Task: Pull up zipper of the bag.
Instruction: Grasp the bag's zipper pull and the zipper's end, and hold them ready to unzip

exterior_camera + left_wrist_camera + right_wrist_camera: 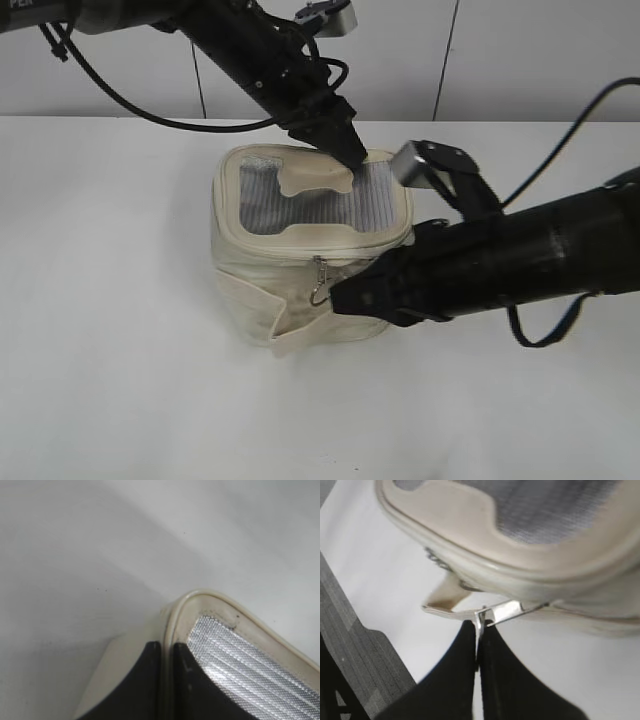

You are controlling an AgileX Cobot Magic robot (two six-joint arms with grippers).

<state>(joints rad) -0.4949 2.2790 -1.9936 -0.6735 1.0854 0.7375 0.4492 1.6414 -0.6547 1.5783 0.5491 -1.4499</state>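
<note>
The cream bag [250, 300] stands mid-table, its grey mesh top [380, 205] with a cream patch facing up. The zipper track [290, 255] runs round the top rim; one silver ring pull [319, 282] dangles at the front. My left gripper [350, 152] is shut on the bag's far top rim [168, 625]. My right gripper [338, 297] is at the bag's front, shut on a silver zipper pull [502, 612] that leads to the rim in the right wrist view. The bag's top [560, 510] fills that view's upper part.
The white table [120, 380] lies all round the bag. A white panelled wall [520, 50] stands behind. Black cables [90, 70] hang from both arms. A dark ribbed surface [355, 660] shows at the lower left of the right wrist view.
</note>
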